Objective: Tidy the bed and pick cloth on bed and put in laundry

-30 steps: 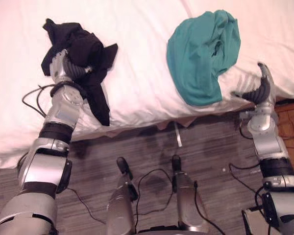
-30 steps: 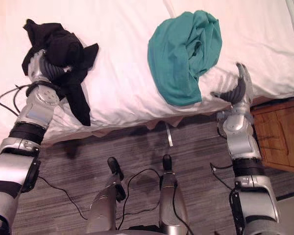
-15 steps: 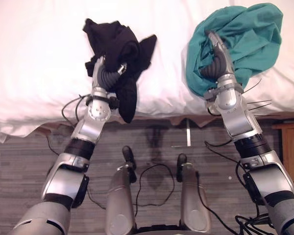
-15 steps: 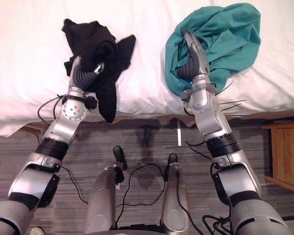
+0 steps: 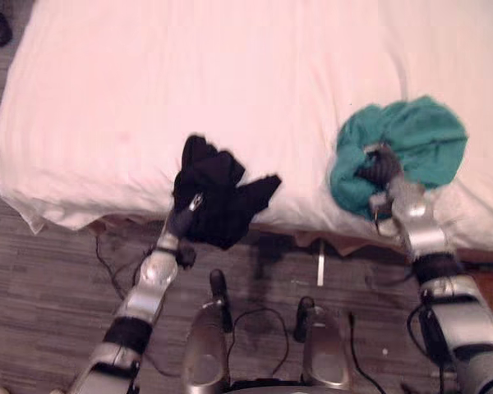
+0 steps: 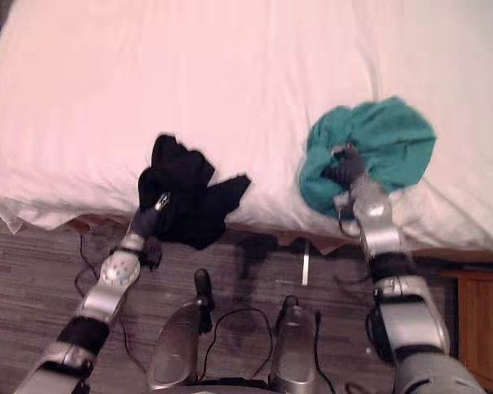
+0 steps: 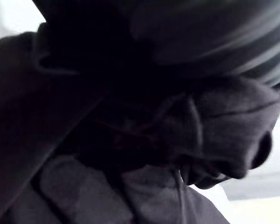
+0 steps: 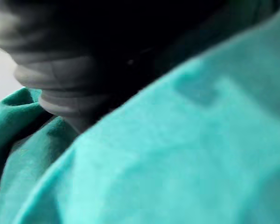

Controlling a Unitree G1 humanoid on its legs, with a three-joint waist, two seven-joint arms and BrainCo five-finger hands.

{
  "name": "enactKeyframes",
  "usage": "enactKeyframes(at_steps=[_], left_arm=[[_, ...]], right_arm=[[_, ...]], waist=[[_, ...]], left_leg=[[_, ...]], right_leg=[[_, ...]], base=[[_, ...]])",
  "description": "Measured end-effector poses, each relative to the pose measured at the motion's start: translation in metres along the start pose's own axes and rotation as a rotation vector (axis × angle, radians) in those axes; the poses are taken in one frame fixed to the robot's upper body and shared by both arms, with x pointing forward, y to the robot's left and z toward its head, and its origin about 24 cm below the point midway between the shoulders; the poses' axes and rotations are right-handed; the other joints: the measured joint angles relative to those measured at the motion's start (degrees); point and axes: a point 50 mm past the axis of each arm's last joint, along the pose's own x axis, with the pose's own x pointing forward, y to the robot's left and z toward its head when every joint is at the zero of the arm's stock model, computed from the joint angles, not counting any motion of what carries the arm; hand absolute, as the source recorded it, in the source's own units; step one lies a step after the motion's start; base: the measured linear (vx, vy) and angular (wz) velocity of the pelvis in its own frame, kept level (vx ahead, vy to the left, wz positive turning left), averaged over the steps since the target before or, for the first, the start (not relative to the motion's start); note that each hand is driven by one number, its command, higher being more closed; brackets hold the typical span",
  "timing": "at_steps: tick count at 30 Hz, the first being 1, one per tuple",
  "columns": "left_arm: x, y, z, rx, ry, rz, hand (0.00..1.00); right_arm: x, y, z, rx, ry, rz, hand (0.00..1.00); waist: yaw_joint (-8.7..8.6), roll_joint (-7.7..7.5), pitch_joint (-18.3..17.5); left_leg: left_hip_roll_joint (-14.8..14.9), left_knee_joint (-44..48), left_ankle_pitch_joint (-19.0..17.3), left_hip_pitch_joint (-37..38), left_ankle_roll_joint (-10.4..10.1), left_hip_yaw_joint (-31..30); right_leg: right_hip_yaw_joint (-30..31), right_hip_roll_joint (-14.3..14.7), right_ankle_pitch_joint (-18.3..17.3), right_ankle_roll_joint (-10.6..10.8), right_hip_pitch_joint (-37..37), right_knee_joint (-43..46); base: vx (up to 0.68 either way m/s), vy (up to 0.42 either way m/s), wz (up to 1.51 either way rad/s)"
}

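The black cloth [image 5: 218, 193] is bunched at the near edge of the bed [image 5: 189, 82], part of it hanging over the side, with the left hand [image 5: 181, 223] buried in it from below. The teal cloth [image 5: 419, 139] lies heaped near the same edge around the right hand [image 5: 384, 167]. Both grips are hidden in fabric (I cannot tell whether either is clenched). A shallow hold would probably let a garment slide to the floor [image 5: 49, 271] on lifting. A hold that also catches the sheet would likely drag the bedding askew.
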Motion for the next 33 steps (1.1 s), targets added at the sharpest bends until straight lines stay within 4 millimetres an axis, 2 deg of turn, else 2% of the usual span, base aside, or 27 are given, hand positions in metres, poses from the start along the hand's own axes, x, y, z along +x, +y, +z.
enactKeyframes(at_steps=[2, 4, 5, 6, 7, 8, 9, 11, 12, 13, 14, 15, 16, 17, 18, 19, 20, 21, 22, 23, 24, 25, 26, 27, 30, 31, 33], left_arm=[[-0.019, -0.006, -0.016, -0.048, 0.072, 0.015, 1.0], [-0.053, -0.015, -0.039, -0.152, 0.195, 0.069, 1.0], [-0.059, -0.016, -0.043, -0.178, 0.218, 0.086, 1.0], [-0.073, -0.02, -0.053, -0.245, 0.277, 0.135, 1.0], [-0.081, -0.023, -0.058, -0.304, 0.313, 0.171, 1.0], [-0.084, -0.025, -0.06, -0.331, 0.328, 0.189, 1.0], [-0.09, -0.03, -0.063, -0.413, 0.357, 0.227, 1.0], [-0.096, -0.037, -0.065, -0.504, 0.387, 0.273, 1.0], [-0.099, -0.041, -0.066, -0.563, 0.399, 0.29, 1.0], [-0.099, -0.042, -0.066, -0.577, 0.399, 0.293, 1.0], [-0.099, -0.043, -0.065, -0.603, 0.389, 0.288, 1.0], [-0.099, -0.048, -0.064, -0.638, 0.373, 0.282, 1.0], [-0.098, -0.049, -0.064, -0.647, 0.367, 0.281, 1.0], [-0.097, -0.044, -0.063, -0.672, 0.338, 0.303, 1.0], [-0.1, -0.039, -0.07, -0.68, 0.358, 0.332, 1.0], [-0.1, -0.039, -0.074, -0.685, 0.376, 0.339, 1.0], [-0.11, -0.04, -0.081, -0.704, 0.421, 0.36, 1.0], [-0.118, -0.042, -0.085, -0.715, 0.452, 0.371, 1.0], [-0.126, -0.046, -0.092, -0.719, 0.5, 0.375, 1.0], [-0.129, -0.046, -0.094, -0.716, 0.52, 0.372, 1.0], [-0.131, -0.046, -0.096, -0.712, 0.536, 0.363, 1.0], [-0.131, -0.042, -0.097, -0.699, 0.532, 0.348, 1.0], [-0.13, -0.039, -0.097, -0.689, 0.526, 0.338, 1.0], [-0.126, -0.037, -0.098, -0.674, 0.522, 0.31, 1.0], [-0.116, -0.042, -0.096, -0.661, 0.508, 0.25, 1.0], [-0.111, -0.047, -0.096, -0.662, 0.51, 0.217, 1.0], [-0.111, -0.052, -0.097, -0.661, 0.52, 0.178, 1.0]], right_arm=[[-0.025, 0.017, -0.028, 0.133, 0.032, 0.038, 1.0], [-0.075, 0.056, -0.066, 0.37, 0.097, 0.148, 1.0], [-0.086, 0.064, -0.073, 0.425, 0.114, 0.174, 1.0], [-0.11, 0.088, -0.087, 0.541, 0.16, 0.237, 1.0], [-0.124, 0.105, -0.094, 0.606, 0.194, 0.294, 1.0], [-0.129, 0.113, -0.095, 0.625, 0.205, 0.329, 1.0], [-0.135, 0.132, -0.094, 0.654, 0.213, 0.408, 1.0], [-0.137, 0.147, -0.089, 0.66, 0.211, 0.47, 1.0], [-0.138, 0.156, -0.086, 0.672, 0.207, 0.487, 1.0], [-0.138, 0.158, -0.084, 0.675, 0.205, 0.487, 1.0], [-0.136, 0.159, -0.082, 0.664, 0.196, 0.48, 1.0], [-0.134, 0.153, -0.082, 0.618, 0.194, 0.457, 1.0], [-0.133, 0.149, -0.082, 0.599, 0.194, 0.449, 1.0], [-0.128, 0.145, -0.08, 0.569, 0.182, 0.441, 1.0], [-0.123, 0.141, -0.08, 0.539, 0.183, 0.428, 1.0], [-0.122, 0.14, -0.083, 0.53, 0.2, 0.42, 1.0], [-0.121, 0.139, -0.083, 0.503, 0.203, 0.413, 1.0], [-0.121, 0.137, -0.083, 0.491, 0.202, 0.399, 1.0], [-0.122, 0.134, -0.087, 0.472, 0.221, 0.366, 1.0], [-0.122, 0.134, -0.088, 0.464, 0.23, 0.349, 1.0], [-0.122, 0.134, -0.089, 0.462, 0.237, 0.331, 1.0], [-0.126, 0.139, -0.091, 0.49, 0.253, 0.293, 1.0], [-0.129, 0.141, -0.093, 0.501, 0.264, 0.28, 1.0], [-0.138, 0.143, -0.098, 0.516, 0.293, 0.246, 1.0], [-0.154, 0.138, -0.109, 0.525, 0.326, 0.176, 1.0], [-0.156, 0.133, -0.114, 0.531, 0.34, 0.123, 1.0], [-0.157, 0.129, -0.117, 0.545, 0.342, 0.069, 1.0]], waist=[[-0.08, -0.24, -1.92], [-0.34, -0.99, -6.2], [-0.36, -1.1, -6.79], [-0.45, -1.24, -7.75], [-0.43, -1.11, -8.63], [-0.42, -0.91, -9.09], [-0.33, -0.38, -9.41], [-0.23, 0.21, -9.77], [-0.12, 0.05, -9.91], [-0.05, -0.17, -10.0], [0.42, -0.38, -10.19], [0.98, 1.07, -10.11], [0.9, 1.98, -10.07], [1.21, 2.91, -10.28], [1.45, 3.87, -10.56], [1.9, 3.34, -10.79], [2.82, 3.09, -10.98], [3.0, 3.38, -11.22], [2.88, 3.33, -11.08], [3.26, 3.83, -11.39], [3.22, 3.55, -11.26], [2.32, 2.56, -11.35], [1.99, 2.09, -11.4], [0.99, 1.5, -11.56], [-0.51, 0.82, -12.05], [-1.34, 1.02, -12.07], [-1.78, 0.72, -12.23]], left_leg=[[-0.07, -1.27, -0.01, 2.99, -0.01, 0.44], [-0.05, -2.3, -0.01, 6.16, -0.01, 1.4], [-0.03, -2.62, -0.01, 6.96, -0.01, 1.51], [0.03, -3.41, 0.0, 8.81, -0.02, 1.47], [0.07, -4.12, 0.05, 9.66, -0.06, 1.41], [0.07, -4.57, 0.26, 9.88, -0.31, 1.28], [0.05, -5.43, 0.52, 10.48, -0.64, 0.53], [-0.17, -5.66, 0.64, 10.2, -0.64, -0.12], [-1.31, -5.54, 2.22, 8.91, 1.39, 1.22], [-2.14, -5.48, 3.4, 8.02, 3.09, 2.59], [-3.83, -5.26, 5.85, 6.59, 7.78, 7.45], [-4.56, -5.28, 8.59, 5.18, 14.9, 14.7], [-4.49, -5.84, 9.4, 4.68, 16.17, 16.36], [-5.12, -7.66, 8.36, 4.66, 19.02, 18.2], [-4.07, -5.21, 0.25, 5.03, 14.11, 21.89], [-3.85, -3.87, -1.38, 4.98, 12.76, 23.53], [-3.59, -2.32, -1.35, 5.97, 12.38, 24.77], [-3.57, -2.49, -1.36, 6.97, 10.85, 24.59], [-5.73, -2.55, -2.06, 6.93, 11.69, 21.2], [-6.67, -2.52, -2.53, 7.06, 12.36, 19.24], [-7.63, -2.42, -2.9, 7.39, 12.9, 16.84], [-9.16, -2.96, -2.67, 7.7, 12.54, 11.63], [-9.78, -3.69, -2.39, 8.03, 12.14, 9.76], [-11.09, -5.89, -1.67, 9.44, 11.09, 6.08], [-13.45, -8.86, -0.65, 11.08, 9.64, 0.31], [-14.14, -9.6, -0.18, 11.46, 8.98, -3.13], [-14.6, -10.34, 0.2, 12.11, 8.43, -4.22]], right_leg=[[-0.37, 0.33, 0.29, -0.09, 3.6, -2.58], [-0.56, 0.87, 0.69, -0.43, 7.98, -6.45], [-0.59, 1.0, 0.71, -0.46, 8.89, -7.14], [-0.74, 1.45, 0.81, -0.47, 11.06, -8.77], [-0.96, 1.69, 0.82, -0.45, 12.08, -9.65], [-1.22, 1.78, 0.82, -0.45, 12.32, -9.97], [-2.92, 1.84, 0.82, -0.44, 13.7, -10.77], [-7.73, 1.8, 0.82, -0.43, 15.85, -10.97], [-13.92, 1.26, 0.82, -0.43, 18.29, -10.8], [-16.83, 0.75, 0.82, -0.44, 19.23, -10.46], [-23.02, -0.29, 0.84, -0.48, 20.46, -8.33], [-28.98, -1.67, -0.32, -1.16, 19.3, -0.06], [-29.8, -0.98, -2.94, -1.42, 18.62, 1.64], [-30.97, 2.3, -3.69, -1.7, 18.78, -7.36], [-37.75, 2.95, -1.77, -2.02, 21.16, -8.64], [-39.92, 2.13, -1.99, -1.84, 21.91, -7.76], [-42.56, 0.4, -2.42, -1.22, 22.94, -5.19], [-44.04, -0.83, -3.17, -0.66, 23.95, -2.58], [-43.96, -4.53, -3.22, -0.76, 23.47, 5.0], [-41.95, -6.99, -2.8, -5.15, 22.13, 11.67], [-37.65, -9.1, -1.12, -11.16, 19.34, 19.51], [-24.83, -6.51, -2.07, -10.05, 14.19, 23.34], [-20.35, -4.51, -2.99, -8.41, 12.51, 22.84], [-13.26, -0.93, -4.67, -5.59, 10.25, 19.93], [-3.01, 2.86, -5.77, -3.54, 6.41, 11.43], [3.85, 5.54, -4.93, -2.19, 5.1, 4.93], [8.64, 6.62, -2.96, -0.91, 4.81, -0.85]], base=[[0.27, -0.086, -0.01], [0.26, -0.094, -0.08], [0.21, -0.096, -0.13], [0.17, -0.097, -0.12], [0.14, -0.094, -0.07], [0.13, -0.091, 0.16], [0.09, -0.064, 0.49], [0.08, -0.037, 1.05], [0.06, -0.002, 1.56], [0.06, 0.016, 2.44], [0.08, 0.039, 2.97], [0.05, 0.06, 3.15], [-0.02, 0.098, 3.25], [-0.07, 0.121, 3.11], [-0.04, 0.105, 2.86], [0.06, 0.048, 2.32], [0.15, -0.007, 1.43], [0.16, 0.043, 1.8], [0.12, 0.127, 1.43], [0.04, 0.156, 1.39], [0.05, 0.139, 1.49], [0.05, 0.069, 1.58], [0.13, 0.037, 2.14], [0.17, -0.015, 1.98], [0.14, -0.032, 1.8], [0.12, -0.056, 1.74], [0.09, -0.058, 1.36]])
